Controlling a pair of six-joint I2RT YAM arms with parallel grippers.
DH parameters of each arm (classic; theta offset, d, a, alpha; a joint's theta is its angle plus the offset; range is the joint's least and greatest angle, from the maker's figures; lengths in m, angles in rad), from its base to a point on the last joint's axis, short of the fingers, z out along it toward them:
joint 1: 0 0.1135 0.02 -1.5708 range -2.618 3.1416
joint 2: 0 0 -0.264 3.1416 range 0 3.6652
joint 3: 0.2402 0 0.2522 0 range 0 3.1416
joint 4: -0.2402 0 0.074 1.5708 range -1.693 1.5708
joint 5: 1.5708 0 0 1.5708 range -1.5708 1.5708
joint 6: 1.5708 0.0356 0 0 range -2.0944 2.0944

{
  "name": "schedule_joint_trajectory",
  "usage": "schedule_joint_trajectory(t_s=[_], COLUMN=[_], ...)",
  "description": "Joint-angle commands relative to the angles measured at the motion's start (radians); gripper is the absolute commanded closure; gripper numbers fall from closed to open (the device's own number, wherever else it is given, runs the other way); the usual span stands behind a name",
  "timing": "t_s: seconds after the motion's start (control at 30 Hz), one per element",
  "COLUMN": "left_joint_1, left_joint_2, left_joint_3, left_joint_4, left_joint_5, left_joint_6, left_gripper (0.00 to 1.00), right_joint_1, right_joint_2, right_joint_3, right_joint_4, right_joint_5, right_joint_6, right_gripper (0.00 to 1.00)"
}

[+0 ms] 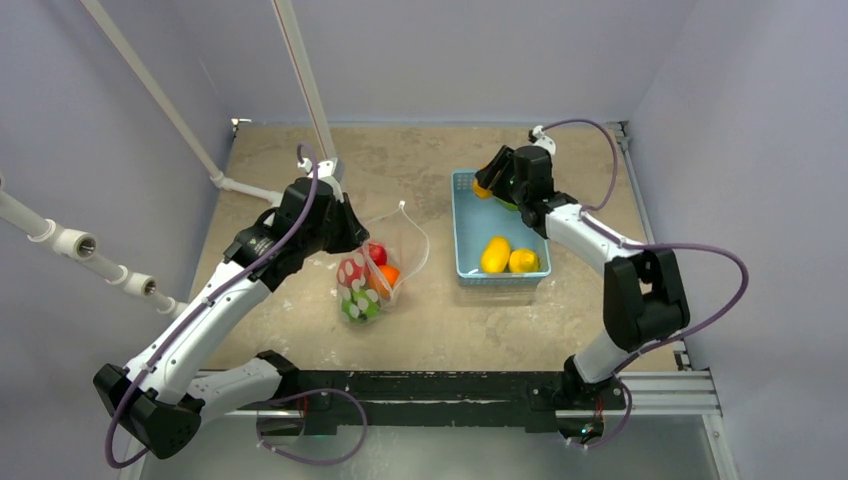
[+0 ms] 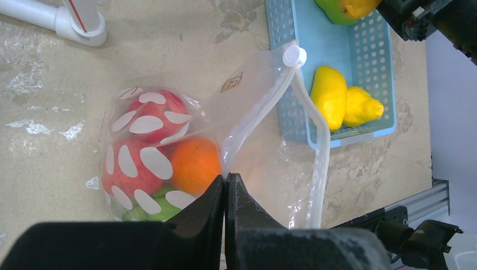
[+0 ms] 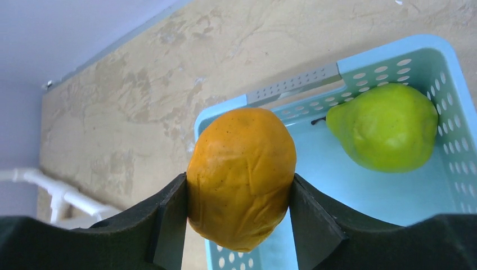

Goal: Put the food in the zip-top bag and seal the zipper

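loading: r hand [image 3: 237, 187] gripped orange fruit [image 3: 242, 163]; l hand [image 2: 226, 188] closed on bag [image 2: 247, 98]. next: carry fruit 8 o'clock, into bag.

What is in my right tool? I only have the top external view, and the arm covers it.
Observer: The right tool is shut on an orange fruit, with a pad pressing each side of it.
Operator: Is anything hidden under that wrist in the basket?
Observer: Yes, a green fruit, pear-shaped, lies on the floor of the basket beside a perforated wall.
Operator: And is the left tool actually gripping something?
Observer: The left tool is shut, pinching the clear film of the zip-top bag at its mouth edge.
Operator: Is the mouth open enough?
Observer: The two strips of the zipper spread apart from the white slider, so the mouth is open.
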Motion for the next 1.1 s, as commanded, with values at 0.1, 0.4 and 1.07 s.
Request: schedule_joint_trajectory(t_s=[0.1,0.4,1.07], left_joint_1=[0.007,0.007,0.007], left_joint_2=[-0.014,-0.023,-0.042], left_joint_3=[-0.006,-0.004,0.009], left_joint_4=[0.043,0.034,0.008], left_joint_5=[0.007,0.007,0.006], left_joint_6=[-0.007,-0.007,-0.002], left_gripper=[1.00,1.00,1.00], right_joint_1=[0.002,0.081,0.474], right_joint_2=[-0.197,-0.379,-0.386], right_joint_3=[-0.053,-0.059,0.037], right_joint_4=[0.005,0.003,-0.109], right_joint_5=[-0.135,-0.279,-0.196], right_joint_6=[-0.206,-0.295,-0.402], right_gripper=[0.91,0.92,0.92])
